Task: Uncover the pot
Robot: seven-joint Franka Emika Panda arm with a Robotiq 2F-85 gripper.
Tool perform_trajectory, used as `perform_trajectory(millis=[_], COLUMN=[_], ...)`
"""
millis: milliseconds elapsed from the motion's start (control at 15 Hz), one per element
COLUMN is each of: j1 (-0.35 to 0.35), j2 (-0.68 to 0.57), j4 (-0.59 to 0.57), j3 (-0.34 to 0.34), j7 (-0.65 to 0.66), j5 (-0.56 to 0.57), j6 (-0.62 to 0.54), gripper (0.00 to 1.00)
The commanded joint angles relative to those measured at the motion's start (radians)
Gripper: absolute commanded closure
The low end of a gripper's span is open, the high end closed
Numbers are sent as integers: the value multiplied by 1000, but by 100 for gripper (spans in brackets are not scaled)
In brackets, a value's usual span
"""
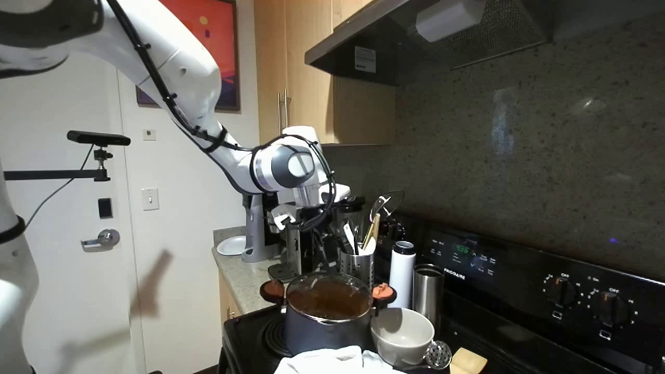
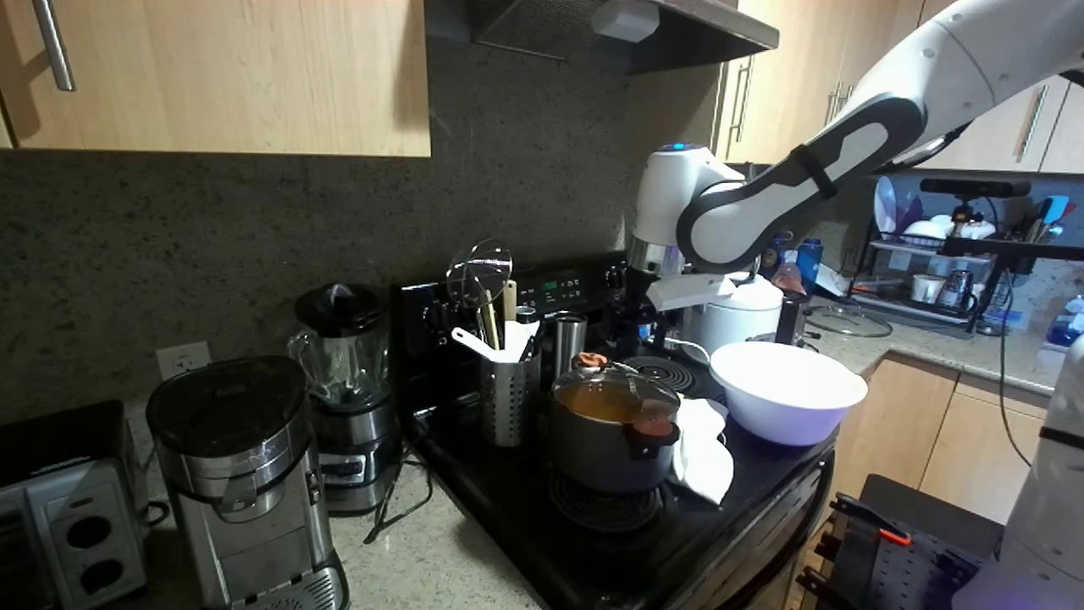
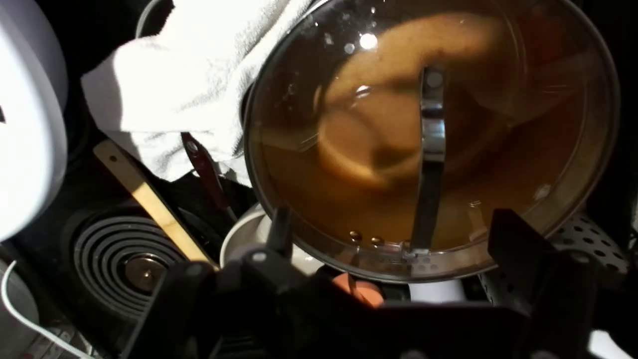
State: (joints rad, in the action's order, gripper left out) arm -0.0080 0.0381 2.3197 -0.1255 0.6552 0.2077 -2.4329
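pot [image 2: 597,453]: on the stove [image 2: 521,487], glass lid [image 3: 369,144] on | gripper [image 3: 392,213]: higher up, fingers [image 3: 280,234] spread wide, holding nothing | lid handle [image 3: 432,139]: below, mostly beyond the fingers in the wrist view, long axis crossing their line nearly square; i'd judge no turn needed before grasping

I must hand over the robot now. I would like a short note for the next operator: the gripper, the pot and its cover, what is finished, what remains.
Gripper: open, jaws apart, holding nothing.
Pot: on the stove, with a white cloth and a pale bowl beside it.
Glass lid: on the pot; its strap-like handle is in clear sight of the wrist camera.
Done: no uncovering yet; the lid is not gripped.
Left: probably close on the handle, lift the lid off, and put it down somewhere stable.
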Motion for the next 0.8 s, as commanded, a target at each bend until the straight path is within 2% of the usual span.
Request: perform_trajectory(millis=[0,200,267,333,467,733], j1=[17,38,44,52,65,87], j2=[-75,-121,-131,-138,-147,-152], j4=[0,-16,-22,-28,-36,-59], j3=[31,58,66,73,82,87], j7=[103,164,167,176,183,218], j5=[61,92,90,86,80,68], j6=[-93,-136,-142,-139,-134,-117], gripper=[0,0,4,26,31,62])
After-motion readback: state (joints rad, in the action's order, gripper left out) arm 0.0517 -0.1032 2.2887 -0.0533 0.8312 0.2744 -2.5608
